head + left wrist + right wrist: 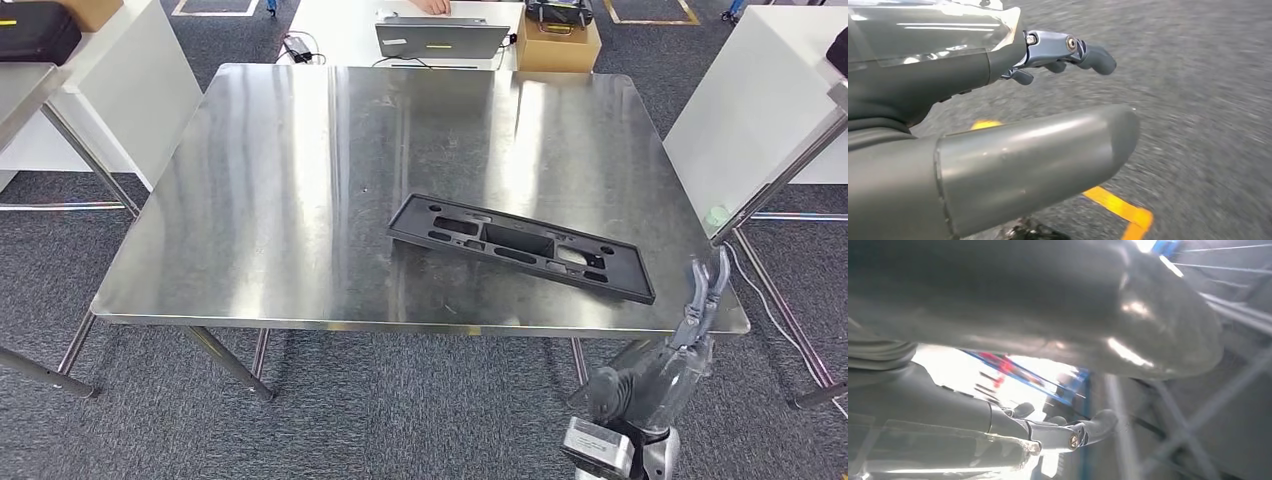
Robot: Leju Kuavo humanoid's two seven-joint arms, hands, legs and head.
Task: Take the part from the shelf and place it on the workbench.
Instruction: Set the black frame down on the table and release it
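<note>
A long flat black plastic part [520, 246] with several cut-outs lies on the steel workbench [300, 180], toward its front right. My right hand [703, 292] is raised at the bench's front right corner, a short way right of the part's end, fingers straight and apart, holding nothing. The right wrist view shows that hand [1058, 430] with empty extended fingers against blurred table frames. My left hand [1013, 100] hangs over grey carpet, its thumb and fingers spread and empty.
A laptop [440, 38] and a cardboard box [558, 45] sit on a white table behind the bench. White tables [760, 100] flank both sides with metal legs. Yellow floor tape [1118, 207] runs under the left hand.
</note>
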